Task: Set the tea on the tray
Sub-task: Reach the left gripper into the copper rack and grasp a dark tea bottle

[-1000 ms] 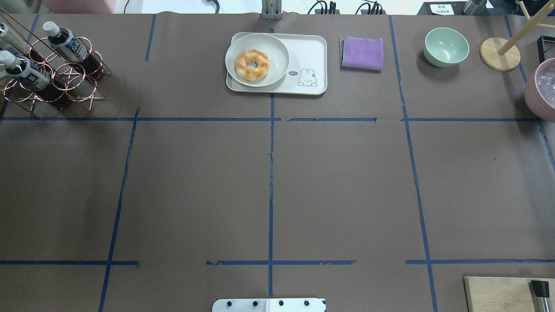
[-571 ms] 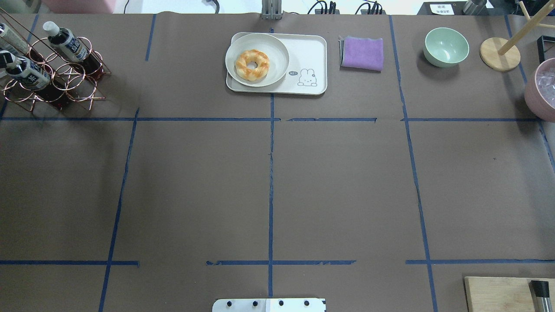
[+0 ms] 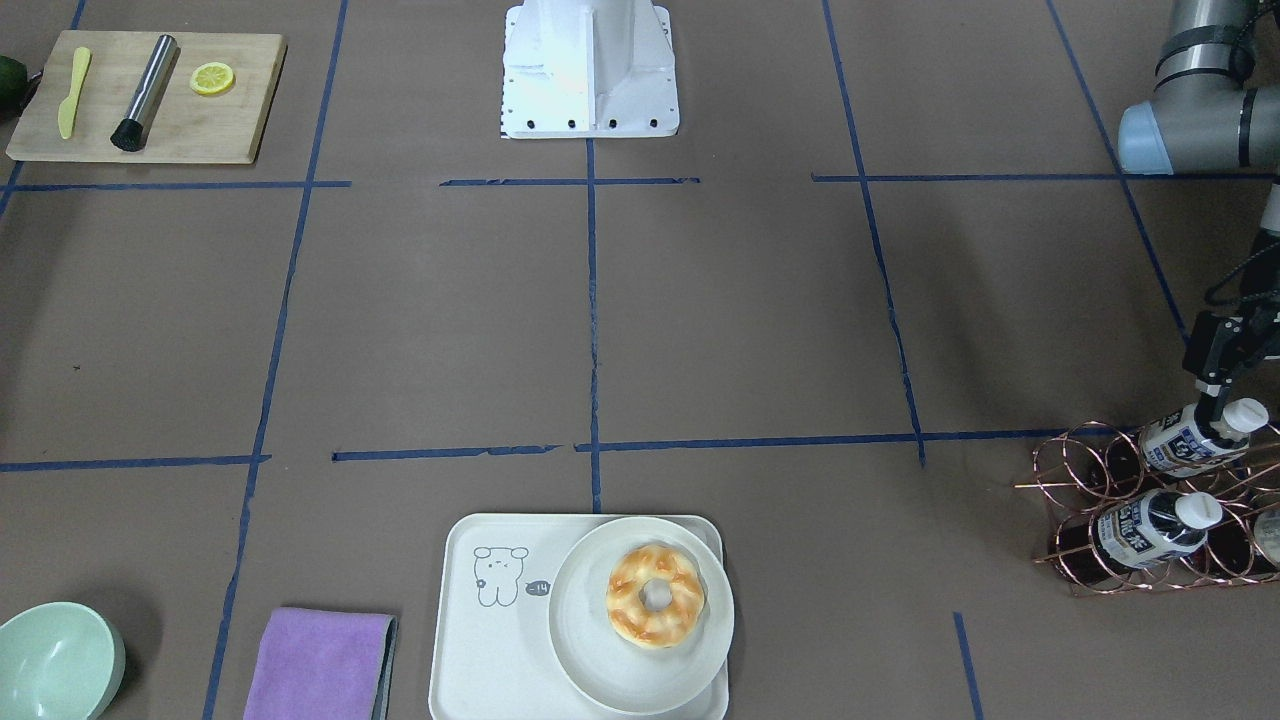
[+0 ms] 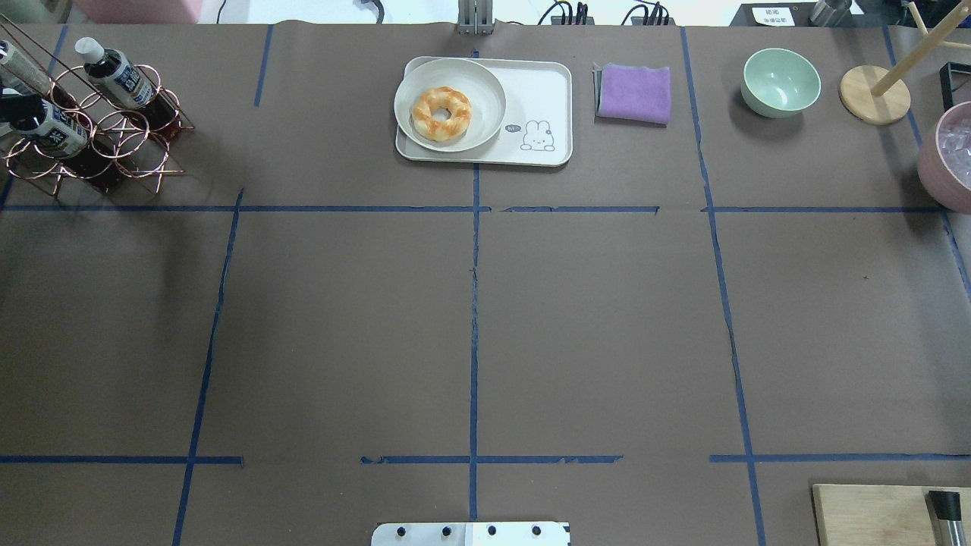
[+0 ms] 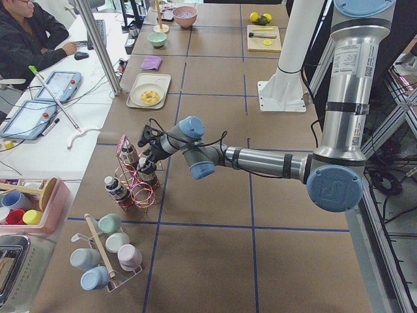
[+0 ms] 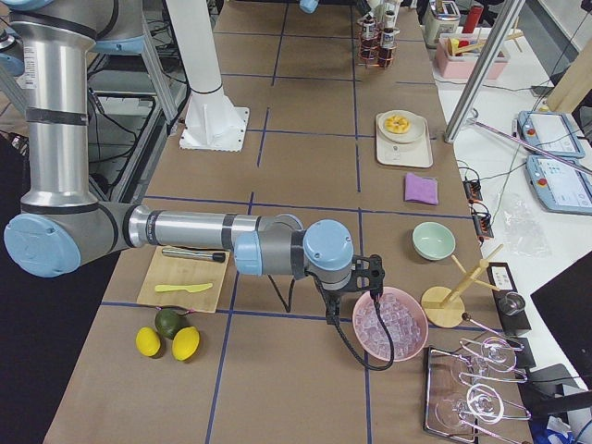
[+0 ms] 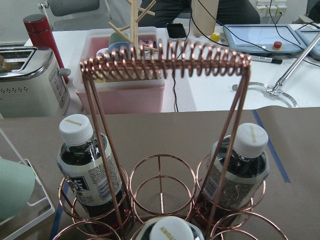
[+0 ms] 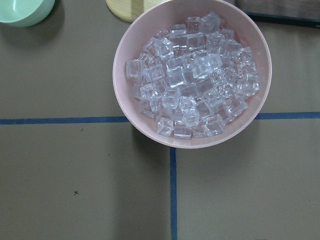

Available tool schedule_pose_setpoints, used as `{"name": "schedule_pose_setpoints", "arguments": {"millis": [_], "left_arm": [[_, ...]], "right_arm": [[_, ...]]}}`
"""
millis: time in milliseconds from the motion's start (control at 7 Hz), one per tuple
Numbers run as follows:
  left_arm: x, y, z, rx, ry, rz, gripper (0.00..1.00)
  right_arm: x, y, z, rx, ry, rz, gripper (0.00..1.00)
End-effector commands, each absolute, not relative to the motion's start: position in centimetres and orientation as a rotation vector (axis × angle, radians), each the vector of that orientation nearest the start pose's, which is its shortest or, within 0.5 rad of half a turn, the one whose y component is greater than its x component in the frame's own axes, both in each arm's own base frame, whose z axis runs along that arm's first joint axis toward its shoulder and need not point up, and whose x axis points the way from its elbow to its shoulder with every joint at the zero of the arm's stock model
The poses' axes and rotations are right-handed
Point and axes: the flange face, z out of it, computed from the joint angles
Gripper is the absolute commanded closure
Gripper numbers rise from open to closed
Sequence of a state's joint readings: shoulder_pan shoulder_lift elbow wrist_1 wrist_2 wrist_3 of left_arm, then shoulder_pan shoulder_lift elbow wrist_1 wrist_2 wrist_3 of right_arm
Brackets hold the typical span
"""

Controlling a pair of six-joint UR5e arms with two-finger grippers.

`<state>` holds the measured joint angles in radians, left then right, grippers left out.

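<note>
With its fingers around the neck of the small clear bottle of dark tea [image 3: 1185,440] in the copper wire rack [image 3: 1110,470], the left gripper [image 3: 1213,412] is hiding its spread in the front view. Overhead, the cream-white rectangular plastic tray [image 4: 557,91] is lying well apart. Right-side view: the right gripper [image 6: 372,277] is wide open.

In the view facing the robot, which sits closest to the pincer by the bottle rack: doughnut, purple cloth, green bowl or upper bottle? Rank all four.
From the left pincer:
1. Upper tea bottle, right beside it at the right edge.
2. Doughnut, bottom centre.
3. Purple cloth, bottom left.
4. Green bowl, bottom-left corner.
</note>
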<state>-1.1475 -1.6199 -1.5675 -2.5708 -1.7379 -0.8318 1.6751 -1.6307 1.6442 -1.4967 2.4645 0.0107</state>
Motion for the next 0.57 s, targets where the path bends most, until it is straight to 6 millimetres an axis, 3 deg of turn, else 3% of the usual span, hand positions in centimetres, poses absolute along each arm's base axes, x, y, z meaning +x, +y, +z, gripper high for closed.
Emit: {"name": "schedule_pose_setpoints", "arguments": {"millis": [0, 143, 286, 429], "left_arm": [[11.87, -54.75, 52.88, 0.761, 0.742, -0.285, 0.51], [11.92, -54.82, 52.47, 0.765, 0.748, -0.285, 0.76], [11.92, -54.86, 52.59, 0.759, 0.742, -0.287, 0.94], [12.00, -54.83, 52.14, 0.760, 0.750, -0.277, 1.00]], "right_arm": [[10.43, -46.39, 63.38, 0.125, -0.892, 0.067, 0.00], [10.49, -46.30, 63.45, 0.124, -0.892, 0.069, 0.00], [10.49, -46.30, 63.44, 0.124, -0.894, 0.069, 0.00], [10.46, -46.31, 63.33, 0.126, -0.898, 0.068, 0.00]]}}
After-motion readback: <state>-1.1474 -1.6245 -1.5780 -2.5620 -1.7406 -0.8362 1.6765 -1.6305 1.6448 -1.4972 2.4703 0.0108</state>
